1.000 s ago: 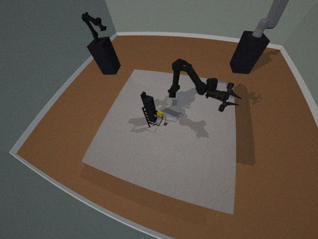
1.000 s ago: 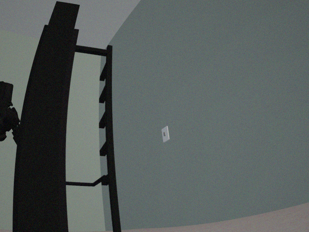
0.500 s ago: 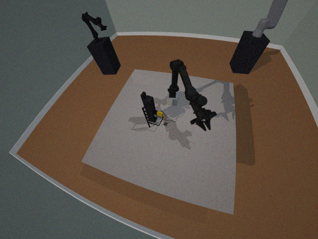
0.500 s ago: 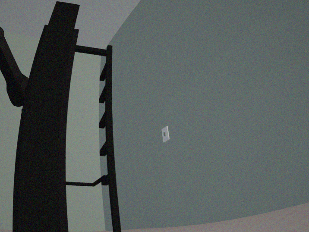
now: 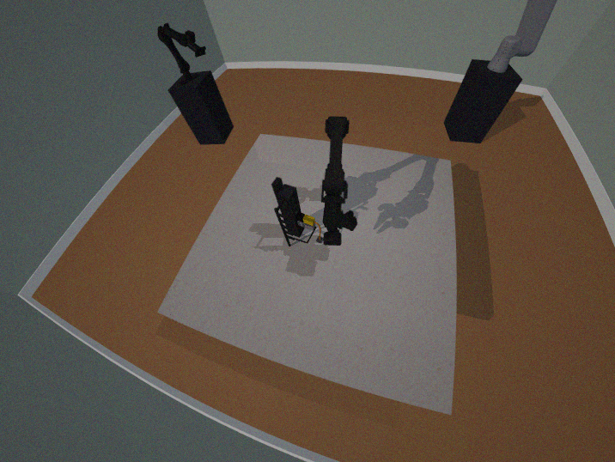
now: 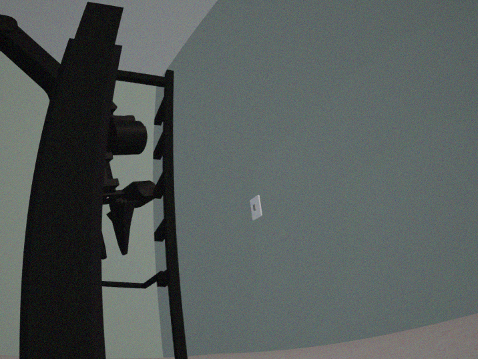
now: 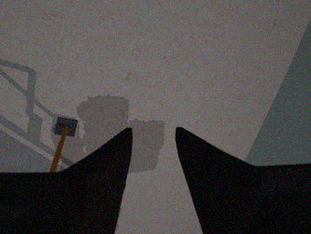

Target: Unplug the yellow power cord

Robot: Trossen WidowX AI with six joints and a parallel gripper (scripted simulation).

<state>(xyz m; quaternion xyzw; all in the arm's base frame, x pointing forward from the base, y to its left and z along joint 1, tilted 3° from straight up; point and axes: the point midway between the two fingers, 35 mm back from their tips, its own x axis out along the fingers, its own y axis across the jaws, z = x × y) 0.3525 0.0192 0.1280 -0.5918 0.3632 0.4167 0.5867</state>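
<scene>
Jaws: in the wrist view the gripper (image 7: 154,144) fills the bottom of the frame, its two dark fingers part-way closed with a gap between them. Only grey tabletop (image 7: 183,61) shows through that gap; nothing is gripped.

Cord: the yellow power cord (image 7: 59,149) runs up from the lower left of the wrist view, just left of the left finger, to a small dark block (image 7: 65,125) lying on the tabletop. It stands apart from the fingers.

Plug: in the top view the yellow plug (image 5: 309,219) sits at the centre of the frame, against the right face of the power strip (image 5: 288,204), and looks to be seated there. The orange-yellow cord (image 5: 318,231) loops down from it toward the foot of the arm.

Arm: the black arm (image 5: 333,173) stands just right of the plug in the top view, folded over and pointing down, its gripper (image 5: 331,238) well above the tabletop beside the cord's end. Whether it touches the cord, I cannot tell.

Strip and rack: the dark power strip stands upright, tilted, on a thin black rack (image 5: 285,231) left of centre. In the exterior view the rack (image 6: 167,215) and strip (image 6: 65,193) loom as silhouettes at the left, with the gripper (image 6: 123,227) hanging between them.

Farther back: two dark pedestals (image 5: 201,106) stand at the upper left and upper right of the top view.
</scene>
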